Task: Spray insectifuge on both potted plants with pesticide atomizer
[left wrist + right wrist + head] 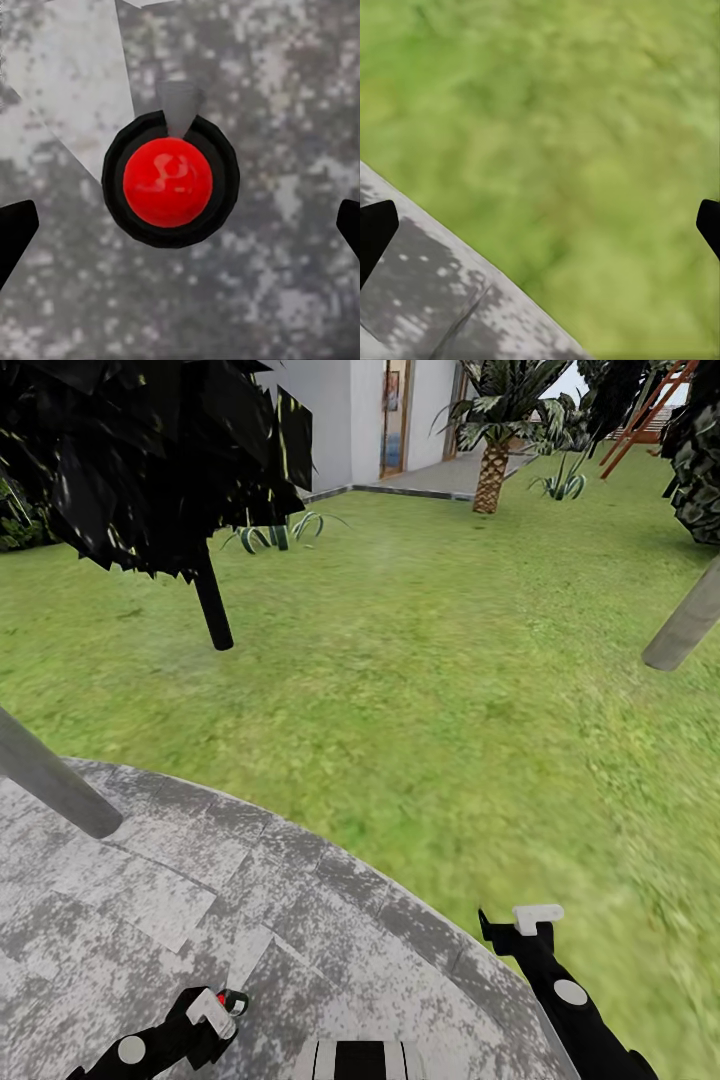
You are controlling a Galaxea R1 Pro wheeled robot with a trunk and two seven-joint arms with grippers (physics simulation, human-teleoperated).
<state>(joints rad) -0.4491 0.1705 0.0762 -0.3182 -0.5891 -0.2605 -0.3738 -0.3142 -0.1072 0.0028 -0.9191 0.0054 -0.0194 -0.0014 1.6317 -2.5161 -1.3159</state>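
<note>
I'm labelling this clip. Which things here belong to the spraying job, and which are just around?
Job: garden lawn; paved patio; red-topped black object ahead of the open left gripper, possibly the atomizer, cannot tell.
Around: palm; dark shrub; grey posts.

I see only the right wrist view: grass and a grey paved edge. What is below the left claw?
Observer: A red knob in a black ring, centred between the open left claw fingers, with paving behind it.
Operator: Is any tree ahead?
Observer: A palm stands far across the lawn.
Operator: Is any obstacle close?
Observer: A grey post stands on the patio, to the left.
</note>
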